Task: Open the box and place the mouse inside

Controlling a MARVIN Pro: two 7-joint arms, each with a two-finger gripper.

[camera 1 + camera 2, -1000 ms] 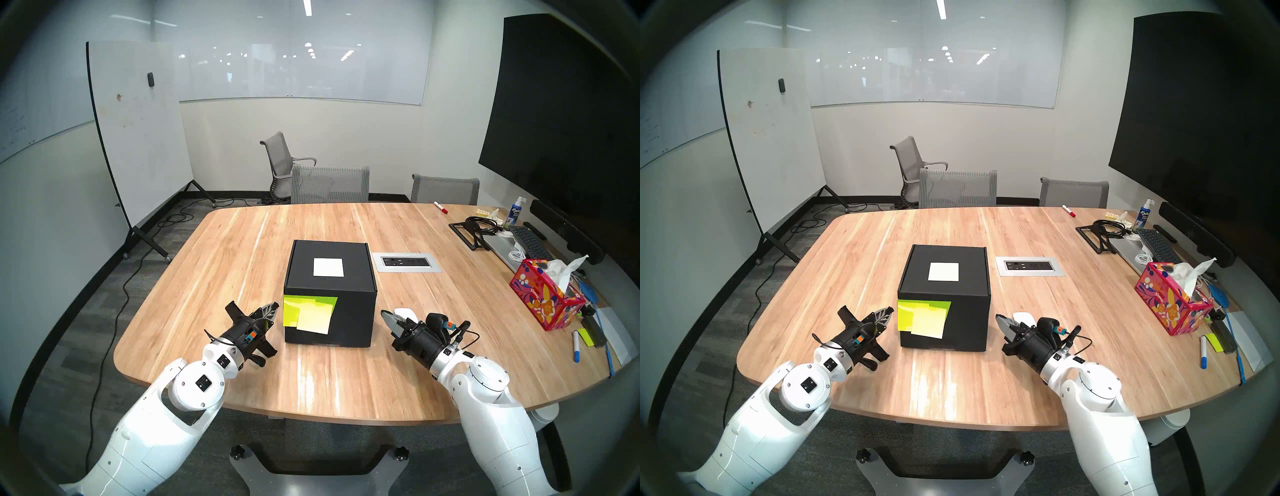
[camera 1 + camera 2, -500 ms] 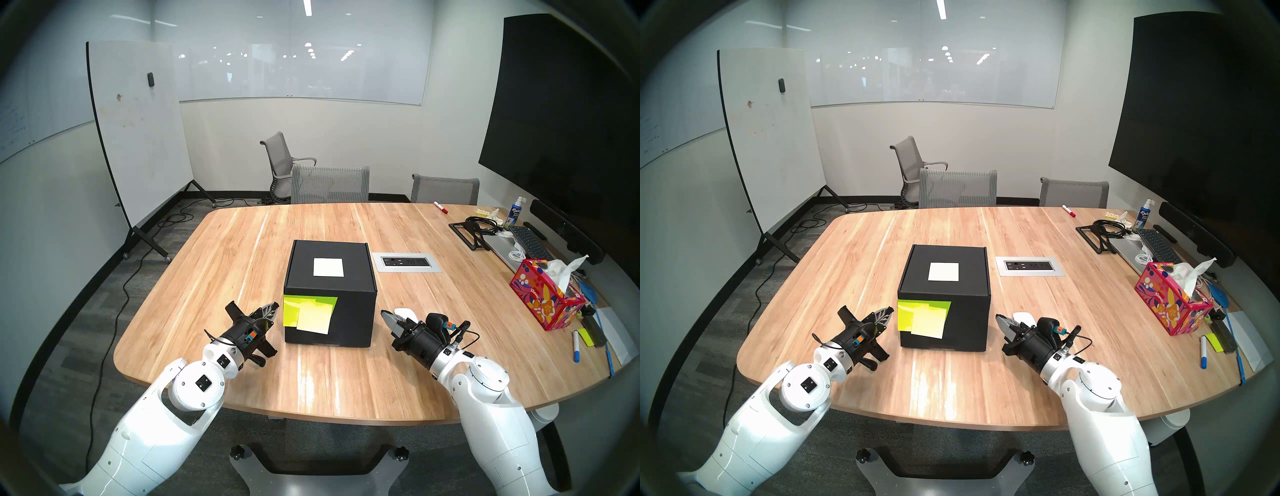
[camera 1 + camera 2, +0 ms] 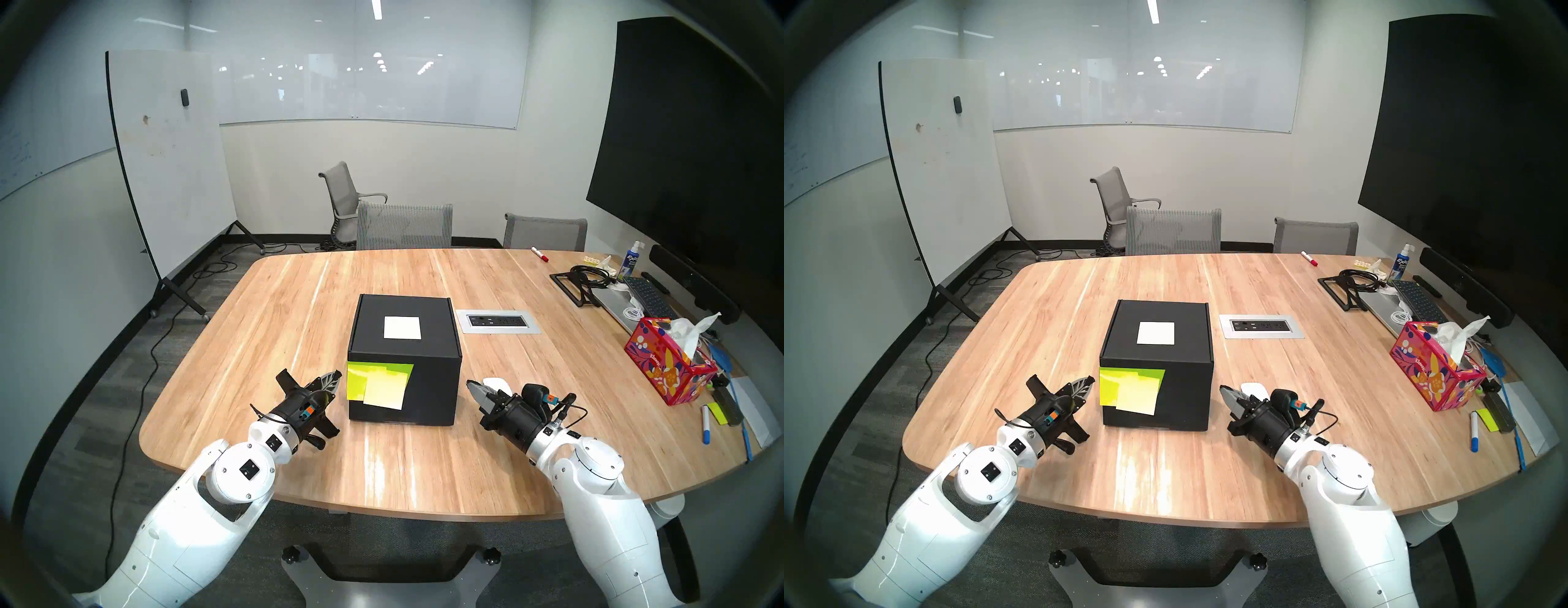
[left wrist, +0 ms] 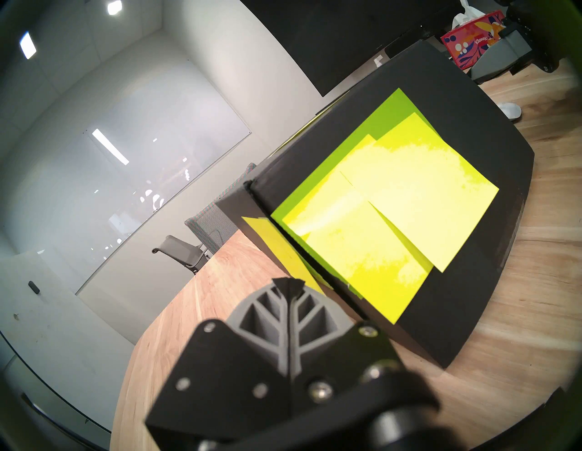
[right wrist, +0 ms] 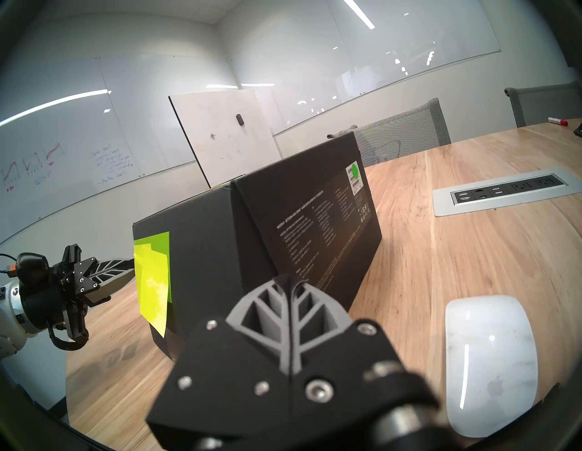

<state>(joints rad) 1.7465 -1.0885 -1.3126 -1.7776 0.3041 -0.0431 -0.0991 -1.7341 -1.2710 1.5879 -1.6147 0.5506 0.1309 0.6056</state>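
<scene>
Nothing of the task is done yet, as far as you can see. Your box [image 3: 405,365] sits shut in the middle of the table [image 3: 424,467], its lid flat with the white label [image 3: 402,327] on top and the yellow-green sticky notes [image 3: 379,385] over the front flap. Your mouse [image 5: 491,362] lies on the wood just right of the box, beside and partly behind the right gripper [image 3: 471,387] in the head view, untouched. Both grippers are clenched on nothing: the left gripper [image 3: 336,377] hangs near the box's front left corner, close to the notes, and the right one near the front right corner. You have everything left: lift the front flap, raise the lid, pick up the mouse and set it inside.
</scene>
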